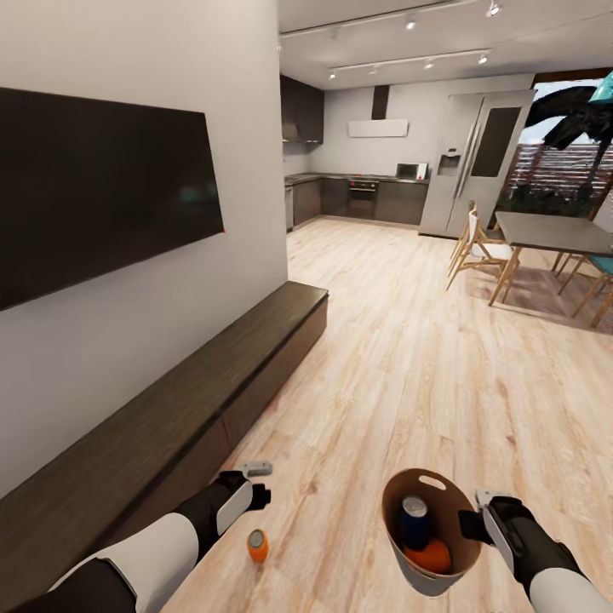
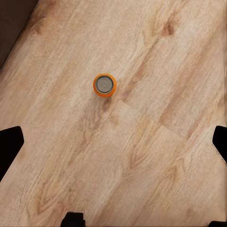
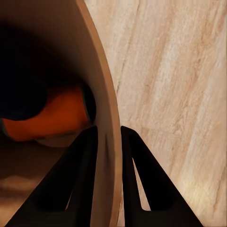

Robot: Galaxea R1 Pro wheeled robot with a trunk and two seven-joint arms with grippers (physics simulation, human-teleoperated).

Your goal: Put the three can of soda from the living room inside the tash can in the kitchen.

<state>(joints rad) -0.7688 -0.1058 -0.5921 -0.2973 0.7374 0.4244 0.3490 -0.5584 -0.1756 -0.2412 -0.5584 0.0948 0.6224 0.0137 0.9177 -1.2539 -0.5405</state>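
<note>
I see the tash can (image 1: 430, 579) held off the floor (image 1: 400, 366) by my right gripper (image 1: 473, 521), whose two fingers (image 3: 80, 184) clamp its wall, one inside and one outside. Inside it the head view shows a dark blue can (image 1: 415, 521) standing and an orange can (image 1: 428, 557) lying below it; the right wrist view makes out the orange can (image 3: 47, 118) on its side, while the blue one there is lost in a dark shadow I cannot read. The bin's lower part ends just above the head view's bottom edge.

The third can (image 1: 257, 545), orange, stands upright on the floor just beside the long dark bench (image 1: 170, 417), under my left gripper (image 1: 258, 481). The left wrist view looks straight down on its silver top (image 2: 105, 84), and the left gripper's fingertips (image 2: 9, 146) sit spread wide at the picture's edges, released, well apart from the can.

Far ahead lies the kitchen (image 1: 366, 191) with the steel fridge (image 1: 472, 162); its details are small and blurred.
</note>
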